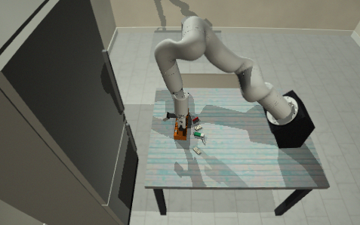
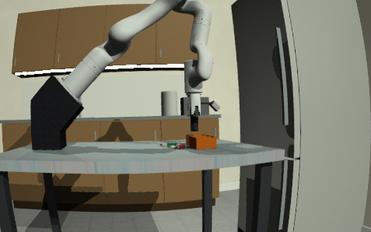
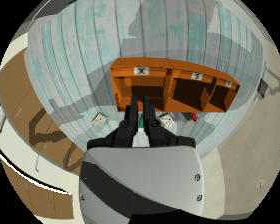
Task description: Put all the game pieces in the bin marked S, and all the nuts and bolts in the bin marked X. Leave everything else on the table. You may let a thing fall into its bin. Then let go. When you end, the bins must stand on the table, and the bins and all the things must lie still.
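My gripper (image 1: 182, 127) (image 2: 194, 130) (image 3: 140, 103) is slightly open, with nothing seen between its fingertips. It hangs above the orange three-compartment bin block (image 1: 180, 137) (image 2: 203, 142). In the wrist view the tips lie over the opening of bin X (image 3: 125, 65); bin S (image 3: 183, 73) is in the middle. One dotted white tile (image 1: 197, 150) (image 3: 99, 119) and another dotted white tile (image 1: 198, 127) (image 3: 167, 120) lie on the table beside the block. No nuts or bolts can be made out. What lies inside the bins is too dark to tell.
A green-and-white object (image 1: 198, 134) (image 2: 172, 144) and a red object (image 1: 195, 120) (image 2: 180, 146) (image 3: 193, 116) lie close to the bins. A thin whitish thing (image 1: 204, 140) lies beside the green one. A third compartment (image 3: 221, 101) adjoins S. A tall fridge (image 2: 264, 78) stands beyond the table's edge.
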Robot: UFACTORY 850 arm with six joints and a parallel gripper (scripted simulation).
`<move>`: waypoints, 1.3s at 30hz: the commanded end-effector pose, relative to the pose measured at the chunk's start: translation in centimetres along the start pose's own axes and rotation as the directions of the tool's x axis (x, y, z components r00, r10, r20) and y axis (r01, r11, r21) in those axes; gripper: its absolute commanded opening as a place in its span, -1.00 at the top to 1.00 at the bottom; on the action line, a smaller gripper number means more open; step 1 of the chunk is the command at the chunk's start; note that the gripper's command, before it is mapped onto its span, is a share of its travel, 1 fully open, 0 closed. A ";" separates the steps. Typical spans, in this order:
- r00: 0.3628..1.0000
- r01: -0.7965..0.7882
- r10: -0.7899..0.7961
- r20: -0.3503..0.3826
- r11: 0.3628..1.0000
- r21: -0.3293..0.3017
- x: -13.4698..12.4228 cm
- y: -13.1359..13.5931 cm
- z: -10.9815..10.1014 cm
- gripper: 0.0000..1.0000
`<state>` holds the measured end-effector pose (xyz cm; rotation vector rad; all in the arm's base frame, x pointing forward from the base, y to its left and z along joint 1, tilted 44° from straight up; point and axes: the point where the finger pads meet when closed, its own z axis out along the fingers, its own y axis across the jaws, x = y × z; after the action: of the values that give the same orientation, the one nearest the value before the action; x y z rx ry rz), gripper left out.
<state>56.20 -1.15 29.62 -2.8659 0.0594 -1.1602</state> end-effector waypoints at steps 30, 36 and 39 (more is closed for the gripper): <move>1.000 0.001 -0.001 -0.006 1.000 -0.009 0.1 0.0 4.8 0.85; 1.000 0.001 -0.001 -0.006 1.000 -0.009 0.1 0.0 4.8 0.85; 1.000 0.001 -0.001 -0.006 1.000 -0.009 0.1 0.0 4.8 0.85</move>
<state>59.56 -1.00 26.22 -2.8708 0.0637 -1.1698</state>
